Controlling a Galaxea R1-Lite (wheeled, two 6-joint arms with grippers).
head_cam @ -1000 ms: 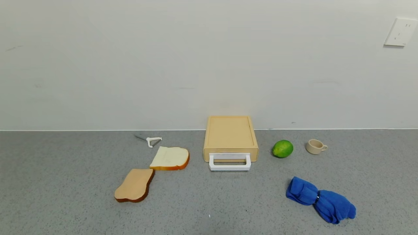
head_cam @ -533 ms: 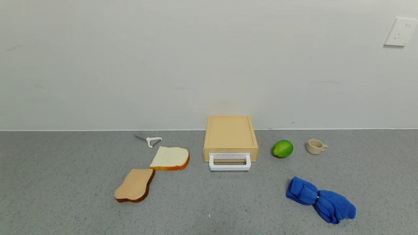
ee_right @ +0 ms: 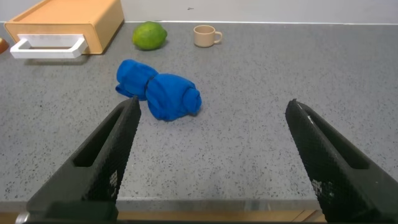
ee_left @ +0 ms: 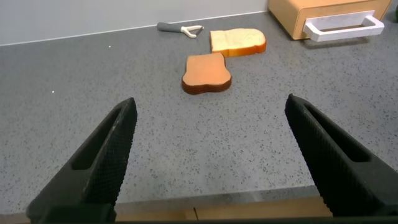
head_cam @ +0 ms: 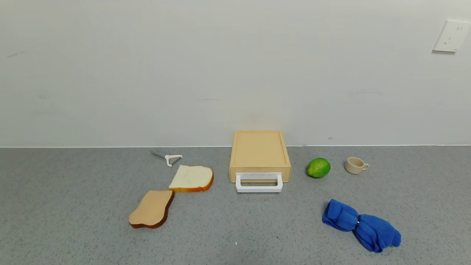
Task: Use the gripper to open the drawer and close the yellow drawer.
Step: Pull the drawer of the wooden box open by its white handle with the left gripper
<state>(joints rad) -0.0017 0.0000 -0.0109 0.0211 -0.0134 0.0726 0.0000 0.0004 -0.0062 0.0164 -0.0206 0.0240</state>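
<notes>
The flat pale yellow box [head_cam: 259,151] sits against the wall at the middle of the counter. Its drawer is pushed in, with the white loop handle [head_cam: 259,183] facing me. The box also shows in the left wrist view [ee_left: 323,12] and the right wrist view [ee_right: 68,22]. Neither arm shows in the head view. My left gripper [ee_left: 211,121] is open and empty, at the counter's near edge, far from the box. My right gripper [ee_right: 214,118] is open and empty, at the near edge too, short of the blue cloth.
Two bread slices [head_cam: 191,178] [head_cam: 151,209] and a white peeler [head_cam: 171,159] lie left of the box. A lime [head_cam: 318,168], a beige cup [head_cam: 355,165] and a blue cloth [head_cam: 360,225] lie right of it. A wall stands behind.
</notes>
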